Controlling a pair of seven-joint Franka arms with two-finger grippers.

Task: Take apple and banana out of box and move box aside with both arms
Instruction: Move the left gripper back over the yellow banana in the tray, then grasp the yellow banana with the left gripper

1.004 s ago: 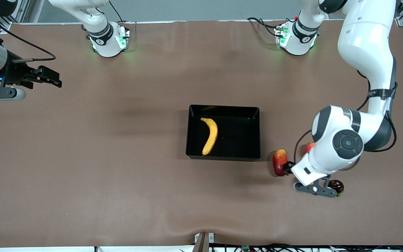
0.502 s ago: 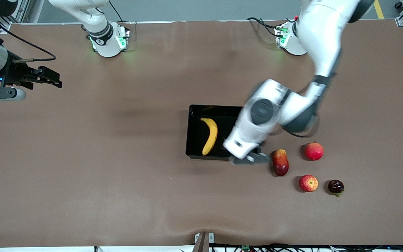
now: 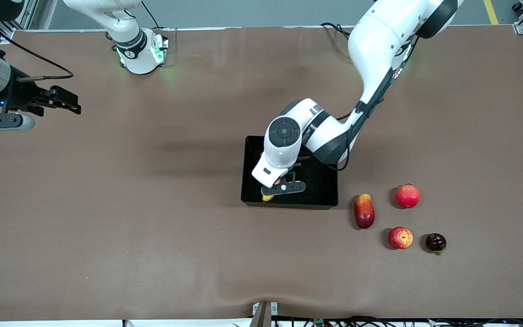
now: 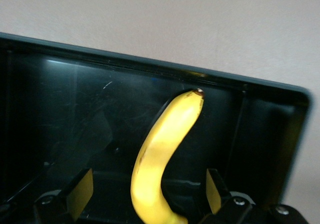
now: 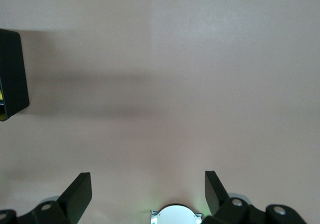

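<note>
A yellow banana is shown lying lengthwise in the black tray, in the half toward the right arm's end of the table; in the front view only its tip is seen below the left arm's wrist. The tray is placed near the middle of the brown table. The left gripper is held over the banana inside the tray, its fingers spread wide on either side of the fruit and closed on nothing. The small red apple with a yellowish patch is found on the table nearer to the front camera than the tray, toward the left arm's end. An oblong red-and-yellow mango-like fruit lies just beside the tray's corner, a larger pink-red round fruit is set farther from the camera than the apple, and a small dark red fruit rests just beside the apple. The right gripper is held in wait over bare table near the edge at the right arm's end, its fingers spread wide and empty.
</note>
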